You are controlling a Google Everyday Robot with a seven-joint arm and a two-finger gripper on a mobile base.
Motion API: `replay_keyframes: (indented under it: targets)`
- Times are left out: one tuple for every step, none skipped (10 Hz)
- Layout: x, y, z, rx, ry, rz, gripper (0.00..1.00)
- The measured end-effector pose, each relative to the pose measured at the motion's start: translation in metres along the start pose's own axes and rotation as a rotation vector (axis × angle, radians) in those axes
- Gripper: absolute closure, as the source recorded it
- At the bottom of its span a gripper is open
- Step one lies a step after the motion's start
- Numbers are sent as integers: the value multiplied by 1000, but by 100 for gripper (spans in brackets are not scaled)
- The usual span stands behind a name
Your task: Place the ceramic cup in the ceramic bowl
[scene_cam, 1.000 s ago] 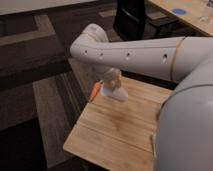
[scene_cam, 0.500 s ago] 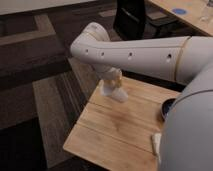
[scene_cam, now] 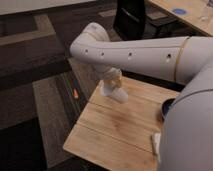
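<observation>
My gripper point(scene_cam: 114, 91) hangs from the big white arm high over the far left part of the wooden table point(scene_cam: 115, 130). A small white tapered shape point(scene_cam: 118, 95) sits at its tip, well above the tabletop. It looks like the ceramic cup, but I cannot tell it apart from the gripper's own parts. The dark-blue ceramic bowl point(scene_cam: 166, 107) shows only as a sliver at the table's right side. The rest of it is hidden behind my arm point(scene_cam: 150, 52).
A pale-grey flat block point(scene_cam: 156, 142) lies at the table's near right, partly behind my arm. A small orange thing point(scene_cam: 75, 93) lies on the carpet left of the table. A dark chair point(scene_cam: 132, 17) and a long desk point(scene_cam: 185, 12) stand behind.
The gripper has stayed almost in place at the table's far left. The bowl's edge has come into view beside the arm. The orange thing now shows farther left, clear of the gripper.
</observation>
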Motion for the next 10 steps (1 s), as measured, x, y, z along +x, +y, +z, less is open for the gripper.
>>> replay_keyframes:
  targets:
    - [-3, -20, 2, 17, 5, 27, 100]
    - [-9, -49, 5, 35, 11, 63, 100]
    - [-16, -78, 10, 46, 17, 96, 100]
    - [-18, -90, 13, 49, 20, 110, 100]
    - [-21, -127, 25, 59, 26, 153, 100]
    - [-22, -150, 35, 61, 30, 181, 100]
    - [-21, -173, 46, 61, 31, 215, 100]
    - [-18, -202, 61, 57, 28, 264, 100]
    - [-12, -224, 75, 56, 34, 306, 100]
    - [-8, -247, 94, 44, 31, 361, 100]
